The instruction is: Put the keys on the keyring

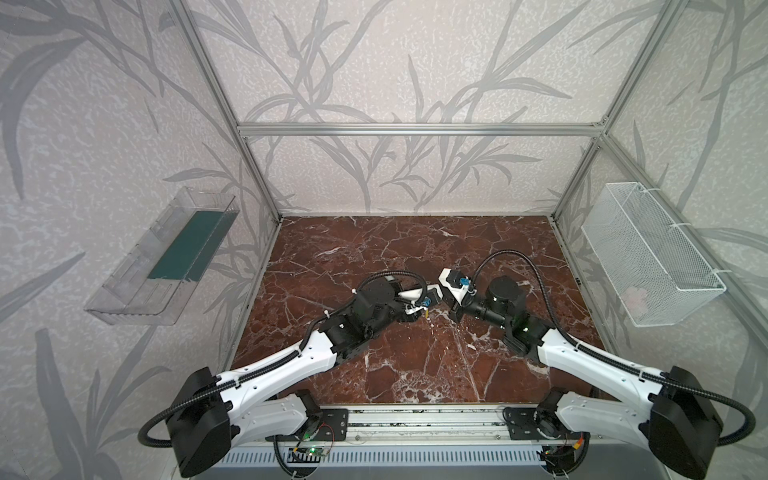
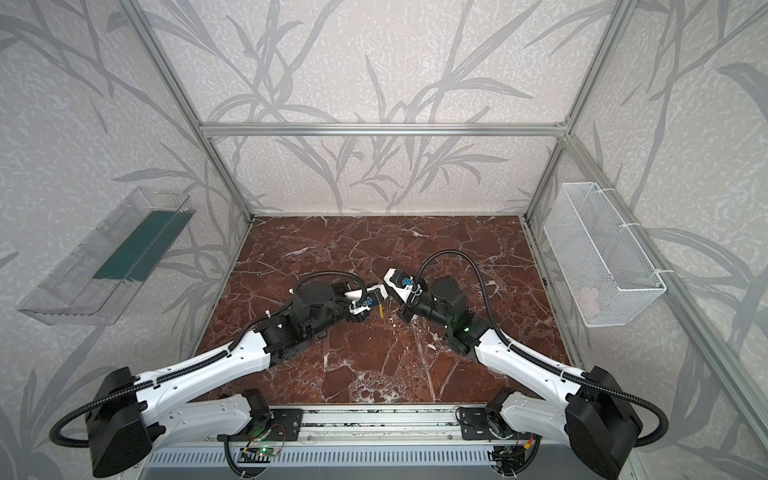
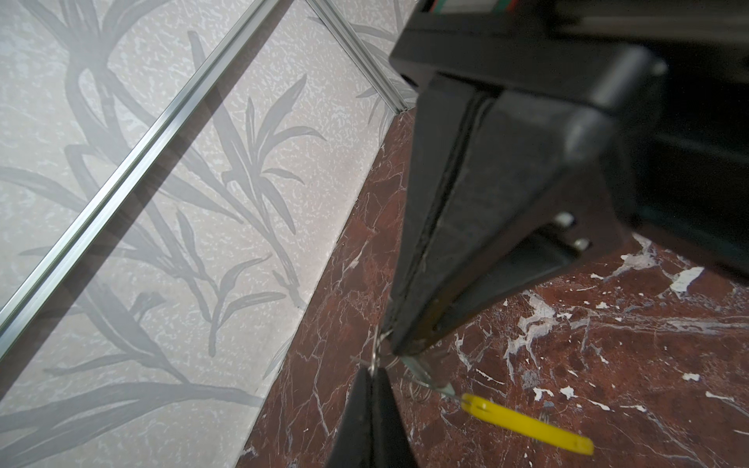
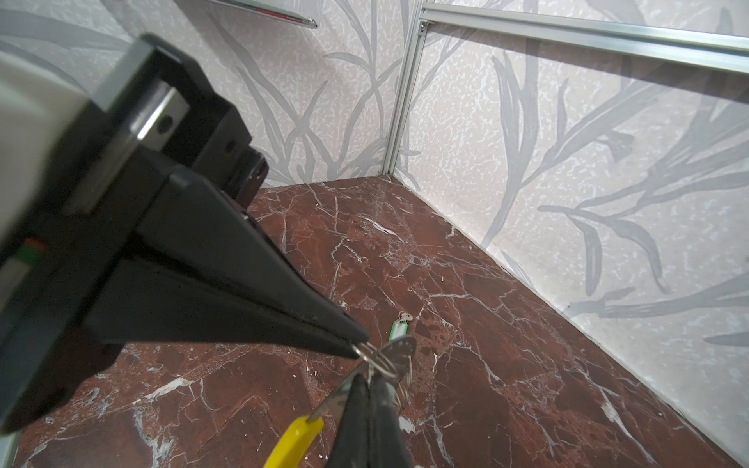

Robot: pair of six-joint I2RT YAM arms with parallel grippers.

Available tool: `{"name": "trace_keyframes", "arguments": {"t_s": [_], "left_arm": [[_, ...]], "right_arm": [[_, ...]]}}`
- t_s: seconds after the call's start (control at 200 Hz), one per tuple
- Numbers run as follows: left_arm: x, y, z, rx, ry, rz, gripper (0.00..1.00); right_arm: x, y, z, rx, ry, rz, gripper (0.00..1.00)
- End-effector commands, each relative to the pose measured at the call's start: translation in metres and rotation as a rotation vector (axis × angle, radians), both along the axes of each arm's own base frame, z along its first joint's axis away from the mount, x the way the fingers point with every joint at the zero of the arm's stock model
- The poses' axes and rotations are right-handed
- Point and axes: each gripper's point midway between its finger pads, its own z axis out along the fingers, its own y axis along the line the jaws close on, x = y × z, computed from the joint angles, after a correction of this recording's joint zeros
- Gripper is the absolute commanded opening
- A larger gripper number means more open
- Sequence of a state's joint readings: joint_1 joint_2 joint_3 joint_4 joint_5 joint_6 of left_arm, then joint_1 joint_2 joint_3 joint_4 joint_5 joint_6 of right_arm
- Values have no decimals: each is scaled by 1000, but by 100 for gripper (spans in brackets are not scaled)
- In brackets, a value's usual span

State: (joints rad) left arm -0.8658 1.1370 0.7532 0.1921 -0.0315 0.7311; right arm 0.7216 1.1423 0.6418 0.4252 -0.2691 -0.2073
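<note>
Both grippers meet low over the middle of the marble floor. My left gripper (image 3: 373, 369) is shut, its tips pinching the keyring (image 4: 377, 358), a thin wire ring. My right gripper (image 4: 368, 377) is shut too and pinches the ring's wire from the other side. A flat metal piece (image 4: 405, 347) with a yellow plastic end (image 3: 527, 425) hangs at the ring. In both top views only a sliver of the yellow end (image 1: 427, 314) (image 2: 381, 311) shows between the wrists. One of the keys (image 4: 398, 329), with a green head, lies on the floor beyond the grippers.
A clear plastic shelf (image 1: 162, 266) hangs on the left wall and a white wire basket (image 1: 648, 257) on the right wall. Aluminium frame posts and patterned walls close in the floor (image 1: 415, 365) on three sides.
</note>
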Motion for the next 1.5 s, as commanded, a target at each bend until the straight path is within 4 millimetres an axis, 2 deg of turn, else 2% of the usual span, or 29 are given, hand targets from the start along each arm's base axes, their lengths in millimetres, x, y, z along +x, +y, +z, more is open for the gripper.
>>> {"name": "trace_keyframes", "arguments": {"t_s": [0.0,0.635,1.24,1.494], "left_arm": [[-3,-4,19,-15,-41,-28,0],[-5,-5,14,29,-59,-55,0],[-15,-12,17,5,-75,-124,0],[-15,-14,18,-1,-73,-135,0]], "right_arm": [[3,-1,16,53,-34,-17,0],[5,-6,14,84,34,-1,0],[17,-18,-3,112,156,-5,0],[18,-16,-8,105,182,12,0]]}}
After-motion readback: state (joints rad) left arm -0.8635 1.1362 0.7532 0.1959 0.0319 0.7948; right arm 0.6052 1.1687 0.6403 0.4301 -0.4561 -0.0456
